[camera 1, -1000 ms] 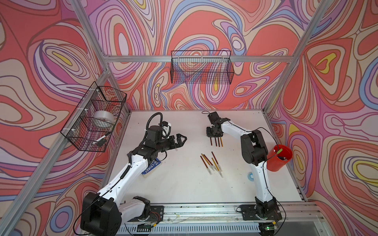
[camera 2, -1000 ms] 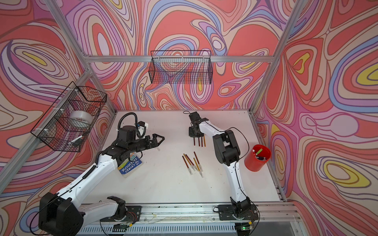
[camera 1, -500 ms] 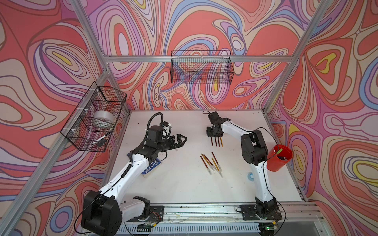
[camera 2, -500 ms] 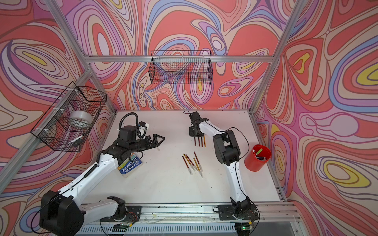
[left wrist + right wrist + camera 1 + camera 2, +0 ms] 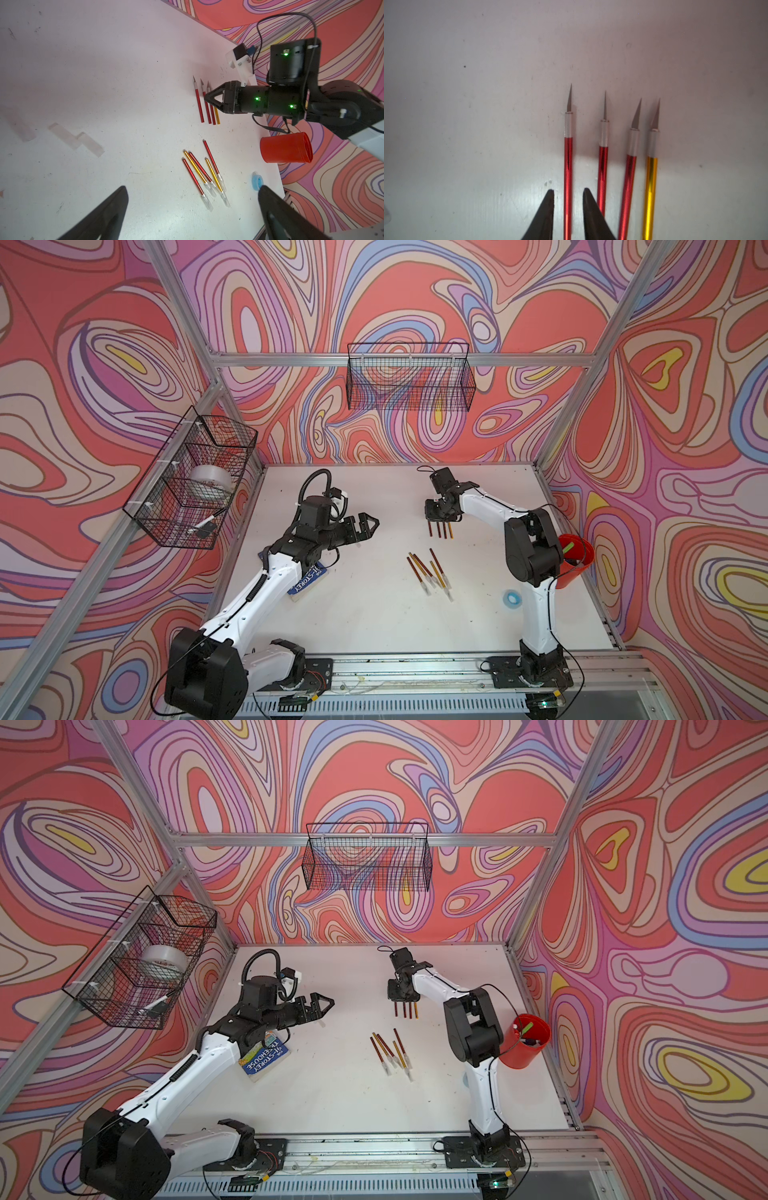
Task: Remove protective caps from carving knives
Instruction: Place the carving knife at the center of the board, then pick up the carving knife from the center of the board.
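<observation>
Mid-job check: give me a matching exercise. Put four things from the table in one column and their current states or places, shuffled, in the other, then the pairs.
Things:
1. row of four knives
2. bunch of five knives
3. red cup
4. left claw

States or places:
a. caps on
b. wide open, holding nothing
c. blades bare
d. standing beside the right arm

Pairs: 1-c, 2-a, 3-d, 4-b
</observation>
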Robot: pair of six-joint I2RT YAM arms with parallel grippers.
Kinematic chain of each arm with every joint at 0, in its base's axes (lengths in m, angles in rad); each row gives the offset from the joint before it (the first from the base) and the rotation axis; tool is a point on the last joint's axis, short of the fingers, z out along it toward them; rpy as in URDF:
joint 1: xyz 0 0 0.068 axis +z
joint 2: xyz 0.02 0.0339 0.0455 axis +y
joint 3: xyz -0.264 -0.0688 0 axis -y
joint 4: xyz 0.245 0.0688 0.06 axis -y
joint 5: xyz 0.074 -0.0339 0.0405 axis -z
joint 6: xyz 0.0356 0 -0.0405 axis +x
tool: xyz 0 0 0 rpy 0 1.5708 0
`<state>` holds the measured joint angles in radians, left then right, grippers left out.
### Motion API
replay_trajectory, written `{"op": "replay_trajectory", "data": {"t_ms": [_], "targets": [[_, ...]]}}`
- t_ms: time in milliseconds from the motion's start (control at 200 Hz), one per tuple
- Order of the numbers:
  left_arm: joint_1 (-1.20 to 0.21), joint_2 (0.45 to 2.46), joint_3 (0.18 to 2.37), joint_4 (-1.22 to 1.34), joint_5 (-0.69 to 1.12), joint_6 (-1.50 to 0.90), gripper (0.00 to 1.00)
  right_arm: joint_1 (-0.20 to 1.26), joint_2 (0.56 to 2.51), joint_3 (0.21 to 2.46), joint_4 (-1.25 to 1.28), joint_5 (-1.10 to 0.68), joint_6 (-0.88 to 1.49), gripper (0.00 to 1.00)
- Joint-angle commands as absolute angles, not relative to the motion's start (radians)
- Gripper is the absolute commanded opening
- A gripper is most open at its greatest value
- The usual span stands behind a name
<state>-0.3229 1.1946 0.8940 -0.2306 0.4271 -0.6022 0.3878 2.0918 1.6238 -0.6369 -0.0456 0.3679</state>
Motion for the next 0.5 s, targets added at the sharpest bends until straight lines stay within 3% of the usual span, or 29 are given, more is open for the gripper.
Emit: {"op": "replay_trajectory", "data": {"t_ms": [0, 140, 295, 496], "targets": [[-0.326, 1.168, 0.908, -0.258, 0.398, -0.595, 1.00, 0.399, 1.983, 1.550, -0.596, -0.080, 0.376, 0.27], [-0.317, 1.173, 0.914, -0.257, 0.370, -0.606, 1.00, 0.438, 1.868, 1.420, -0.581, -0.100, 0.358, 0.25], [-0.288, 1.196, 0.920, -0.257, 0.359, -0.645, 1.00, 0.514, 1.777, 1.302, -0.604, -0.080, 0.341, 0.14], [-0.268, 1.216, 0.917, -0.249, 0.358, -0.679, 1.00, 0.640, 1.696, 1.200, -0.624, -0.064, 0.357, 0.15]]}}
